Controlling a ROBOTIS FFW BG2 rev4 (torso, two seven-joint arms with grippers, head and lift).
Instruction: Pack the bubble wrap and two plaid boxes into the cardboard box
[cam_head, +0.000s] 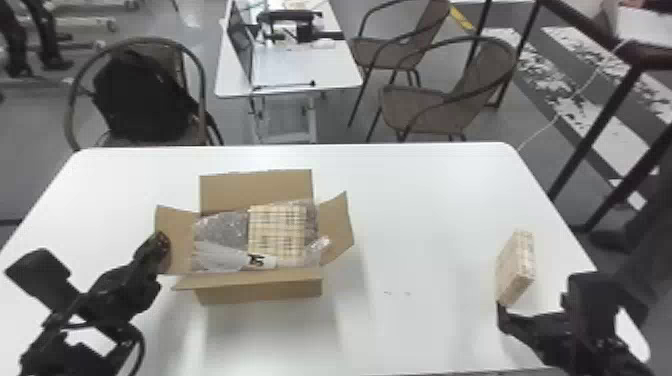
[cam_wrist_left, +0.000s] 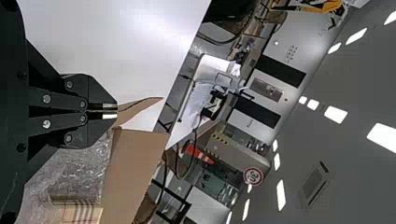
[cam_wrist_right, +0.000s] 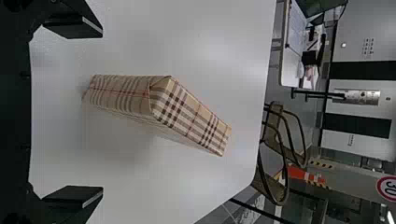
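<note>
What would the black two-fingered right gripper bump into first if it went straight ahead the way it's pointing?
Most likely the beige plaid box on the white table. It lies ahead of the open right gripper, roughly centred between its fingers, though the exact gap is hard to judge.

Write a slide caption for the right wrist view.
The open right tool faces a plaid box on the white table.
</note>
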